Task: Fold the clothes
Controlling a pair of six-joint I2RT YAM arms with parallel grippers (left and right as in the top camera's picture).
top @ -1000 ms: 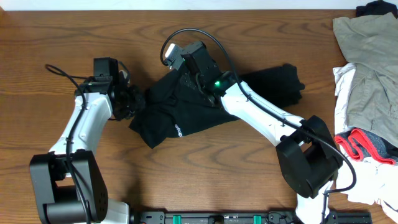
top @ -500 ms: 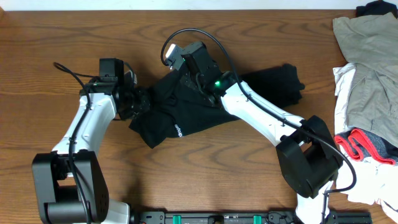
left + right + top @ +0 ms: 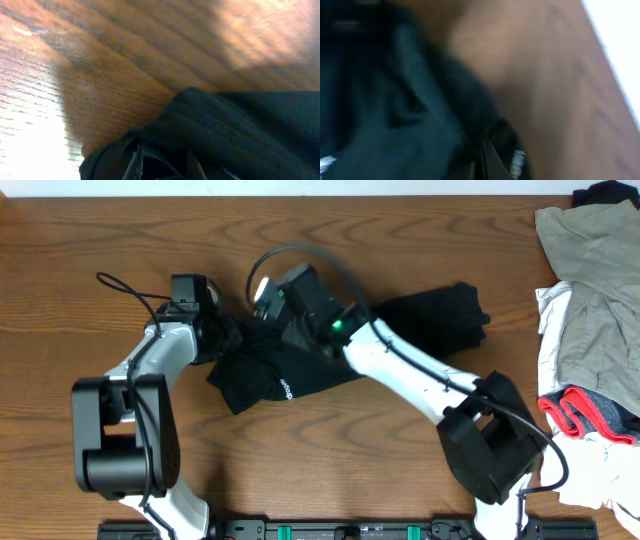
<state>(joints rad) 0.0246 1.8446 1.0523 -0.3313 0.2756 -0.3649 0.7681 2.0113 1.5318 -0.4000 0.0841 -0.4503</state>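
The clothes [image 3: 300, 365], one black garment with a small white logo [image 3: 285, 389], lie bunched at the table's middle, with one end stretching right to about [image 3: 460, 315]. My left gripper [image 3: 232, 340] is partly open at the garment's left edge. In the left wrist view its fingers [image 3: 134, 162] are wrapped in black fabric [image 3: 240, 130]. My right gripper [image 3: 272, 330] sits close beside it over the upper left part, shut and empty. The blurred right wrist view shows dark cloth [image 3: 385, 115] around the gripper [image 3: 482, 162] and a white mark [image 3: 517, 162].
The table [image 3: 100, 240] is brown wood. At the right edge lie a beige-khaki garment [image 3: 595, 290], white cloth [image 3: 555, 310], and a red-and-white item [image 3: 590, 415]. A dark item [image 3: 605, 192] pokes in at the far right corner.
My left gripper has moved down toward the table. My right gripper has shifted toward the near edge. The garment is nearly unchanged.
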